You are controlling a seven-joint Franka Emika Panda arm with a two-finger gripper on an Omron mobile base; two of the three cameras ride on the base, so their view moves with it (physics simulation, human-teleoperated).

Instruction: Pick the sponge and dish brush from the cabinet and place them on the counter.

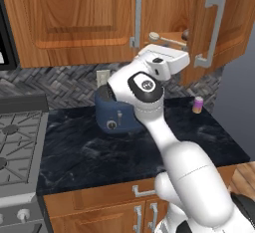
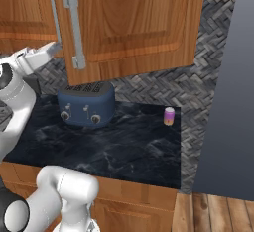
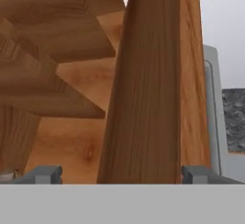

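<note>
Dish brush (image 1: 167,39): light, rigid, slim; grasp mid-handle. Lies just beyond hand (image 3: 122,174), fingers apart, empty, straddling cabinet (image 3: 153,89) door edge.

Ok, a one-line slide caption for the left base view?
Open gripper raised at the half-open cabinet, dish brush visible inside, toaster and small jar on the counter.

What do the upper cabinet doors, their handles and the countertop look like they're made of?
Cabinet: reddish-brown wood, by the visible grain, satin finish. Handles: probably brushed metal, plain matte silver-grey. Counter: polished stone, likely marble, dark blue-black with pale veins.
</note>
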